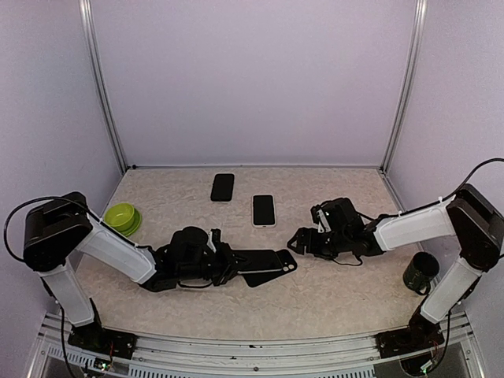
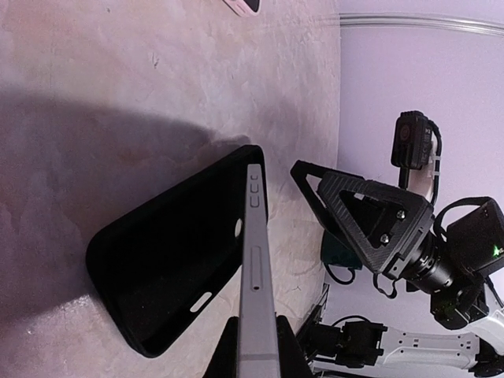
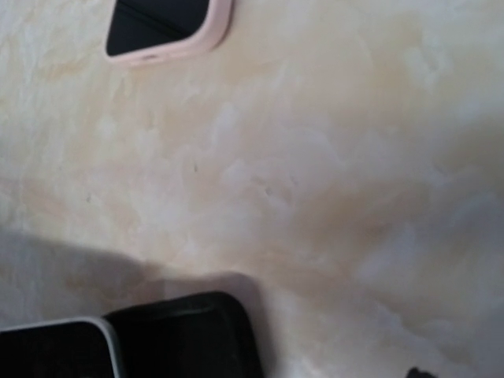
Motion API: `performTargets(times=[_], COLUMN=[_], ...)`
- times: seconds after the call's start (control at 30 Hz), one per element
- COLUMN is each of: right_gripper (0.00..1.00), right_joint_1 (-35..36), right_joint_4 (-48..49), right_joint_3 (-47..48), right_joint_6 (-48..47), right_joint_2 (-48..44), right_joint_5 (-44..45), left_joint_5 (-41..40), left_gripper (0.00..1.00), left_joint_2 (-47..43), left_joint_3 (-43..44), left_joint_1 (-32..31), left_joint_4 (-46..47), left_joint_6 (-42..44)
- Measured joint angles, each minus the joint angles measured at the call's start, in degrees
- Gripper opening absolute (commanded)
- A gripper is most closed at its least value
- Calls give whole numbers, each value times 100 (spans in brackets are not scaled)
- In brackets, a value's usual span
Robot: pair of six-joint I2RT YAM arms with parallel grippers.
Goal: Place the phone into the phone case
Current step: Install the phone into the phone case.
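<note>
My left gripper [image 1: 235, 264] [image 2: 256, 335] is shut on a silver-edged phone [image 2: 256, 260] [image 1: 272, 258], seen edge-on in the left wrist view. The phone's far end meets the top edge of the black phone case [image 2: 169, 260] [image 1: 260, 277], which lies open side up on the table. My right gripper [image 1: 302, 241] [image 2: 346, 209] hovers just right of the case's far corner, open and holding nothing. The right wrist view shows the case corner [image 3: 193, 339] and a phone corner [image 3: 55, 350] at the bottom; its own fingers are out of frame.
A phone in a pale pink case [image 1: 264, 209] [image 3: 169, 24] and a black phone [image 1: 223, 187] lie at the back of the table. A green bowl [image 1: 122, 218] sits at the left, a dark cup [image 1: 421, 272] at the right near the right arm.
</note>
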Motion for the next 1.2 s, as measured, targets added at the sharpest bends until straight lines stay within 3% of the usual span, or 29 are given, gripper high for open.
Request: performTargets(times=[1.2], right_gripper=[78], right_joint_1=[90], right_joint_4=[942], right_joint_3=[109], right_joint_6=[153], right_joint_2=[787], right_joint_5=[-719], left_joint_5=[114], left_gripper=[0], left_joint_2=[697], left_joint_3=[599], left_joint_1=[-7], left_joint_4=[-15], left_joint_6=[-509])
